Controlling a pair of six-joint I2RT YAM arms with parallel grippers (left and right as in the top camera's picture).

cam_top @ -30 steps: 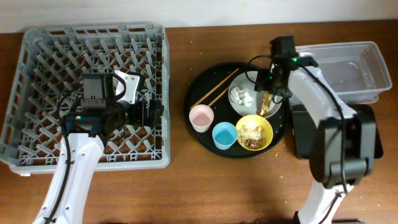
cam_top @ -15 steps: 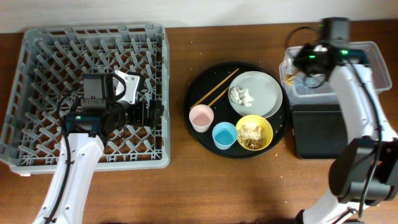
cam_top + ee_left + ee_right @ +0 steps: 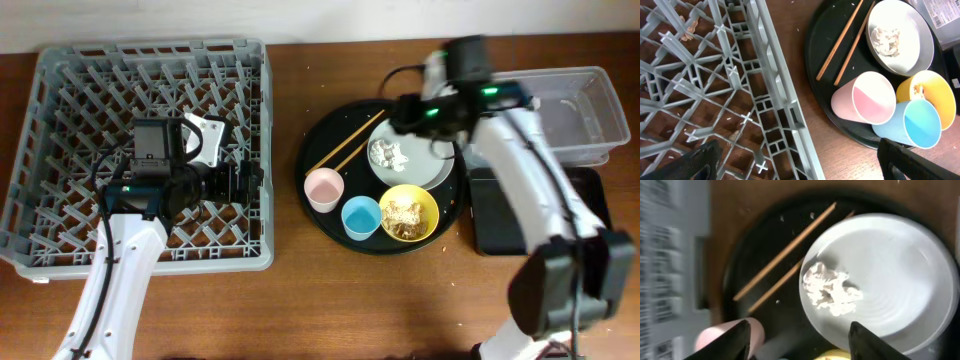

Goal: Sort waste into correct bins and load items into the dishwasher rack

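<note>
As overhead shows, the left tool hangs over the right part of the dishwasher rack, which sits at the left of the wooden surface. Over on the right, the right tool is above the top edge of the grey plate on the round black tray. On the plate lies the crumpled tissue. Left of the plate the chopsticks lie slanted on the round tray. Along that tray's near side the pink cup, blue cup and yellow bowl stand upright, with noodle scraps in the bowl. At far right is the clear tub, with the black rectangular tray just below it, partly under the right arm.

Left wrist view: both fingers sit at the bottom corners, spread wide, holding nothing. Rack wall and pegs are below. The round tray with cups, bowl, plate and chopsticks is to the right, apart from the rack.

Right wrist view, blurred: fingers are apart and empty. The plate with tissue is beyond them, chopsticks to its left, pink cup rim at bottom left.
</note>
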